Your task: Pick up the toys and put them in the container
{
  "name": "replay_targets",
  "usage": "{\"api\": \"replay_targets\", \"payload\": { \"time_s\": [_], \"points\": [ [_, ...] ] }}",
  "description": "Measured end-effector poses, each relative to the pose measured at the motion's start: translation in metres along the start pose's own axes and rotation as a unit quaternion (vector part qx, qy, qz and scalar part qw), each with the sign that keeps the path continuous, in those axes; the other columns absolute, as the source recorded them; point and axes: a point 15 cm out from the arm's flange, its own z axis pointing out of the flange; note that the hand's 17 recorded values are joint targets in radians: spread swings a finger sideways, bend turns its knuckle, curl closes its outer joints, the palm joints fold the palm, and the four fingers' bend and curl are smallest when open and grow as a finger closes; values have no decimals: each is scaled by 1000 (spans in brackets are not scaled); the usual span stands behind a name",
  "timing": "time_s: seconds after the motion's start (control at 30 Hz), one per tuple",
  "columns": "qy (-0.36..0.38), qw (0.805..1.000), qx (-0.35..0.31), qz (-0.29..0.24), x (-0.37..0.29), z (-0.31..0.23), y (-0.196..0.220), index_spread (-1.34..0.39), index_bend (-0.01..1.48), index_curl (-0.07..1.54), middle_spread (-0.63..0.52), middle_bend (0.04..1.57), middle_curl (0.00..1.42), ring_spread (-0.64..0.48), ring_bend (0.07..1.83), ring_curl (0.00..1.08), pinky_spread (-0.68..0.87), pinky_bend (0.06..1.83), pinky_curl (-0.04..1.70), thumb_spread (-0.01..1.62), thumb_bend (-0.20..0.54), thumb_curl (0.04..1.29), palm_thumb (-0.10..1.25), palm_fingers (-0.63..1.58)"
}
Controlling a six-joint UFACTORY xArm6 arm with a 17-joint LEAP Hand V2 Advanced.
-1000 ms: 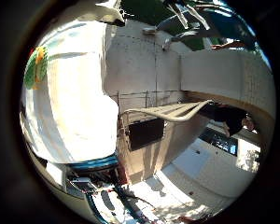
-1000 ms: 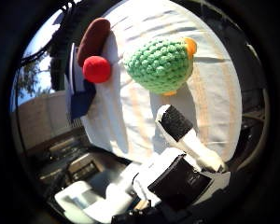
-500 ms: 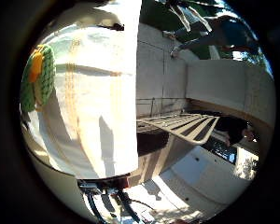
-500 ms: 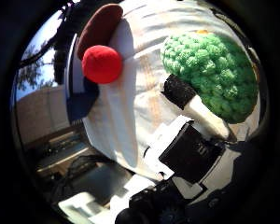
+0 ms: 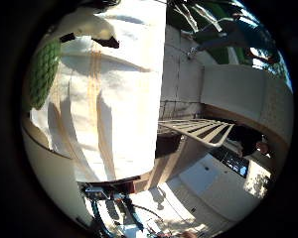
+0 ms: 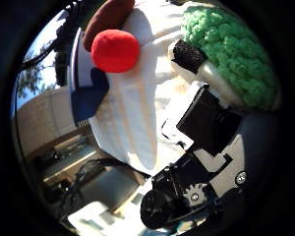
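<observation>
A green crocheted toy [image 6: 231, 59] lies on the white striped cloth [image 6: 137, 113] and fills a large part of the thumb side view, close to my palm. My right hand [image 6: 211, 147] is over it, and the black pad of one finger [image 6: 189, 54] rests against the toy's side. Another white finger [image 5: 89, 27] reaches over the cloth near the toy's other side [image 5: 42, 74]. The fingers look fairly straight and do not enclose the toy. Farther along the cloth sits a red ball [image 6: 115, 50], beside a brown rounded toy [image 6: 108, 14] and a blue object [image 6: 86, 93], possibly the container.
The cloth ends at the table edge [image 5: 139, 171], with a paved floor [image 5: 208, 183] below. A slatted metal rack [image 5: 198, 129] and a pale low wall [image 5: 238, 94] stand beyond the table. Dark boxes [image 6: 103, 182] sit under the table's other side.
My palm has come closer to the cloth, so the green toy looms larger. The black finger pad, apart from the toy a second ago, now lies against it.
</observation>
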Motion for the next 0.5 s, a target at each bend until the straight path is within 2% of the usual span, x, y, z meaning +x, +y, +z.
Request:
{"api": "replay_targets", "payload": {
  "time_s": [0.1, 0.23, 0.5],
  "points": [
    [-9, 1000, -18, -18, -27, -18, 20, -508, 487, 185, -197, 1014, 805, -33, 1287, 700, 260, 1442, 501, 1132, 35, 455, 925, 1121],
    [-7, 999, -18, -48, -61, -65, 33, -584, 587, 207, -211, 1068, 864, -58, 1332, 725, 222, 1488, 545, 1151, 18, 483, 949, 1064],
    [-32, 987, 25, -157, -190, -165, 48, -729, 732, 257, -227, 1135, 966, -81, 1409, 763, 167, 1559, 628, 1192, -5, 552, 1010, 970]
  ]
}}
